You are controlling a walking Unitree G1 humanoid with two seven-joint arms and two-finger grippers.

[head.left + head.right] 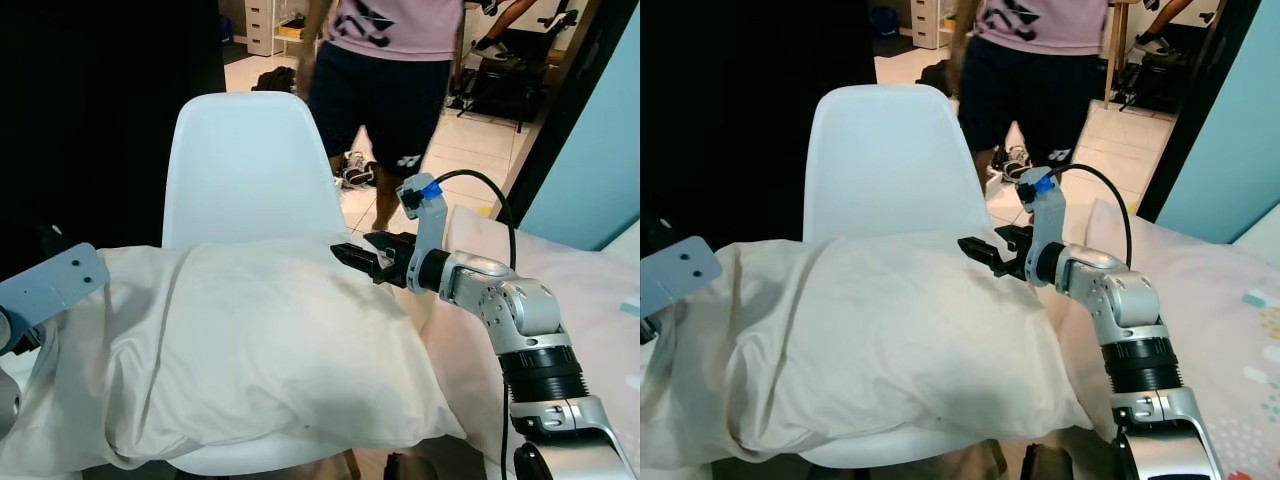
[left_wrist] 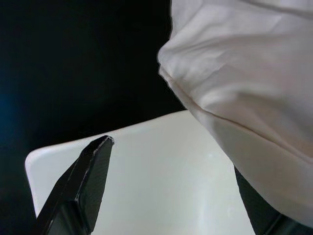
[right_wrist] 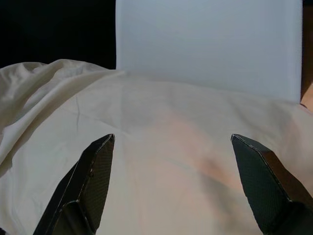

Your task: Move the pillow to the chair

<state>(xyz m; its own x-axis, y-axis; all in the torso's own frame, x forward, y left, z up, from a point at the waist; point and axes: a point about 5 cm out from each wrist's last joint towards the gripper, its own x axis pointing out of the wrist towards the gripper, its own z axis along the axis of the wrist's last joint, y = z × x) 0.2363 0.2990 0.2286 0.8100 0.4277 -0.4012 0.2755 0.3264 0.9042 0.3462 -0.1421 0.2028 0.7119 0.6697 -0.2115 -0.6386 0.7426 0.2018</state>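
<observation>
The right end effector [image 1: 362, 260] hangs just above the pillow's right-hand top edge, its two black fingers spread and holding nothing; its wrist view shows both tips wide apart over the cream cloth. The left end effector [image 2: 161, 196] sits at the pillow's left end, its fingers also spread, one tip below the cloth's edge and the other partly hidden behind the fabric, so it pinches nothing that can be seen.

The chair [image 1: 250, 160], white with a moulded shell, carries the load: its back rises behind the pillow and its seat rim shows below the pillow's front edge. The pillow [image 1: 240, 350] lies across the seat, overhanging the chair on both sides, its left end drooping near the left arm's bracket. To the right of the chair lies a bed [image 1: 600, 290] with a pale cover. Beyond the chair a person [image 1: 385, 60] stands on the tiled floor.

By this look the placing step is done and release is in hand. The next move calls for drawing both arms clear without dragging the cloth, since the overhang could tip the pillow off.
</observation>
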